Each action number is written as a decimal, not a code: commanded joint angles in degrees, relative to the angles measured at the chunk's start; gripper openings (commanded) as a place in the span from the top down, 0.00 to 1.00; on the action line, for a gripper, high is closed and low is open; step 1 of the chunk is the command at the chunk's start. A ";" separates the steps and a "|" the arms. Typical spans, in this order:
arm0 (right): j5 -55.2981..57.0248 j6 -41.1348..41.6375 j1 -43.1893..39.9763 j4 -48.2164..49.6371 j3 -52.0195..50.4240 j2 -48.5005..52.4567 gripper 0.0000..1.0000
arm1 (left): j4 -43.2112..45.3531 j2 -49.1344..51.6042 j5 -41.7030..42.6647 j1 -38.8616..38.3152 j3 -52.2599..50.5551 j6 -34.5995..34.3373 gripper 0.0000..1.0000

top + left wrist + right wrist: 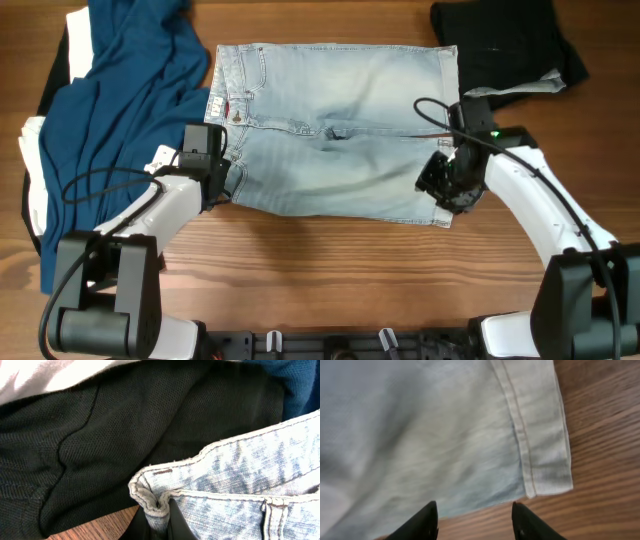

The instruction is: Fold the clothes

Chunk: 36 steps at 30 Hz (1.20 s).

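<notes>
The denim shorts [340, 130] lie flat on the table [330, 270], left gripper [157, 516] pinched tight on their waistband corner, right gripper [474, 510] part open and empty above the hem corner.

This looks like a robotics lab bench. A wood-grain table [330, 290] fills the overhead view. The left arm [165, 215] and right arm [545, 205] stand on black bases [105, 290] at its near edge, cables [100, 178] looping, and denim shorts [340, 130] lie spread beside a heaped deep-blue garment [120, 90].
</notes>
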 commanded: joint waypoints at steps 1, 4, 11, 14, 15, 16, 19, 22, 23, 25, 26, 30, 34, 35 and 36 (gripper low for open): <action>3.87 5.55 0.24 2.14 -5.49 -0.90 0.56 | -1.09 3.48 1.73 0.74 -1.84 0.24 0.96; 11.13 12.17 0.24 2.91 -7.32 -0.90 0.59 | -1.09 3.48 1.73 0.74 -1.84 0.24 0.96; 12.55 14.69 0.24 8.76 -12.26 -0.79 0.51 | -1.44 3.48 1.75 0.74 -1.84 0.24 0.96; 9.49 15.19 0.24 8.83 -14.08 -0.79 0.51 | -1.46 3.48 1.81 0.74 -1.84 0.24 0.96; 8.90 15.17 0.24 8.96 -14.43 -0.79 0.50 | -1.46 3.48 1.97 0.74 -1.84 0.22 0.96; 8.68 15.15 0.24 9.03 -14.49 -0.79 0.46 | -1.46 3.48 1.97 0.74 -1.84 0.22 0.96; 8.50 14.60 0.24 10.14 -14.49 -0.79 0.49 | -1.92 3.48 1.95 0.74 -1.84 0.24 0.96; 8.50 10.49 0.24 11.80 -14.47 -0.79 0.94 | -2.75 3.34 1.95 0.74 -1.84 0.26 0.96; 8.48 9.60 0.24 12.09 -14.47 -0.79 0.96 | -3.02 3.02 1.97 0.74 -1.84 0.28 0.96; 7.67 6.05 0.11 12.79 -14.23 -0.81 0.96 | -5.09 0.76 1.95 0.74 -1.81 0.28 0.96; 7.34 5.01 -0.11 12.70 -13.84 -0.81 0.96 | -6.38 -0.68 1.92 0.74 -1.77 0.31 0.96; 2.19 -2.56 -3.85 11.15 -9.09 -2.62 0.96 | -12.46 -11.91 2.45 0.74 -1.60 7.76 0.96; 1.60 -7.74 -9.55 3.28 -2.32 -10.01 0.96 | -21.33 -27.17 2.62 0.74 -1.60 9.38 0.96; 1.60 -8.59 -10.73 1.49 -1.09 -12.00 0.96 | -22.82 -30.08 2.86 0.74 -1.60 9.35 0.96; 1.60 -9.70 -12.17 -0.87 0.44 -14.56 0.96 | -24.48 -33.27 3.32 0.74 -1.60 9.35 0.96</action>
